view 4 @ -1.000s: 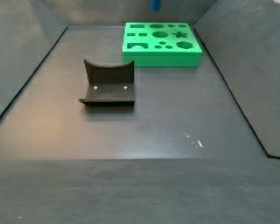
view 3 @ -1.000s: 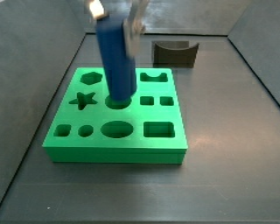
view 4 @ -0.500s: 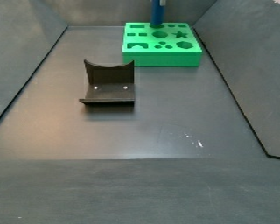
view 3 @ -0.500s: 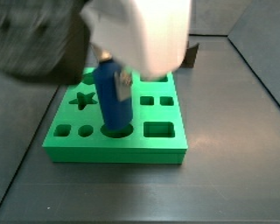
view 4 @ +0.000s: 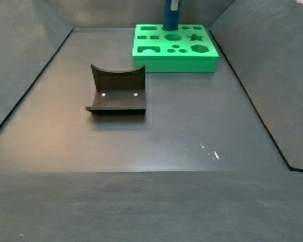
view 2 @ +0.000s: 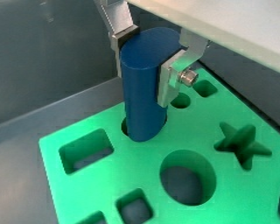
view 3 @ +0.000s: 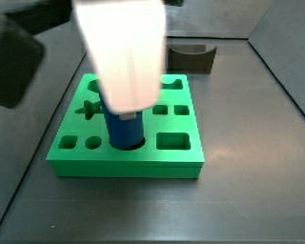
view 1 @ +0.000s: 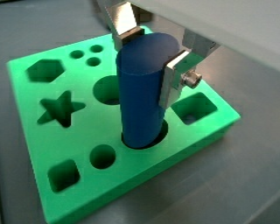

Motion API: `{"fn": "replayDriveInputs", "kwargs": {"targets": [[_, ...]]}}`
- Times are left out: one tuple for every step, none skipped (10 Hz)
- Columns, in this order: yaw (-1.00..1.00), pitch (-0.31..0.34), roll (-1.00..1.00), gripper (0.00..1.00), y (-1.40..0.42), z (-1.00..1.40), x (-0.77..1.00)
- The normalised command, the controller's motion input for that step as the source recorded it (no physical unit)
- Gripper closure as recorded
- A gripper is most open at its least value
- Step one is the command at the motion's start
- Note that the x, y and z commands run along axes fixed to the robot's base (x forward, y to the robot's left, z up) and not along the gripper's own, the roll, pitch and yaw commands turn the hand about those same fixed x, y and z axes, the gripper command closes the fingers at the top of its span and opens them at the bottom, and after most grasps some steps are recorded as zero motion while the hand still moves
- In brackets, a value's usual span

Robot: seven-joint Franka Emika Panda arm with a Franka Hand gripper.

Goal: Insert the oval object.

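I see the gripper (view 1: 154,54) clamped on the blue peg (view 1: 147,92), plates flat against both sides. The peg stands upright with its foot in the oval hole of the green block (view 1: 213,131) (depth hidden).

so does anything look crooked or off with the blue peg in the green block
Nothing stands out. The gripper holds the blue peg upright, its lower end in the oval hole of the green block. The black block sits apart on the floor.

Lab test cell: grey walled floor (view 4: 154,142), fixture (view 4: 116,90).
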Motion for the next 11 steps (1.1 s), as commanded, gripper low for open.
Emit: {"fn": "replayDriveInputs", "kwargs": {"targets": [[-1.0, 0.0, 0.01, 1.0, -0.03, -0.12, 0.0], [-1.0, 0.0, 0.01, 1.0, -0.03, -0.12, 0.0], [-1.0, 0.0, 0.01, 1.0, -0.03, -0.13, 0.0], [-0.99, 0.0, 0.07, 1.0, 0.0, -0.24, 0.05], [-0.65, 0.0, 0.22, 1.0, -0.17, -0.19, 0.29], [-0.23, -0.024, 0.22, 1.0, -0.26, -0.37, 0.0], [0.0, -0.103, 0.2, 1.0, -0.33, -0.43, 0.0], [0.1, -0.084, 0.2, 1.0, -0.14, -0.43, 0.09], [0.09, -0.004, 0.19, 1.0, 0.0, -0.44, 0.25], [0.03, -0.036, 0.14, 1.0, 0.03, -0.61, 0.2], [-0.01, -0.013, 0.05, 1.0, 0.12, -0.72, 0.26]]}}
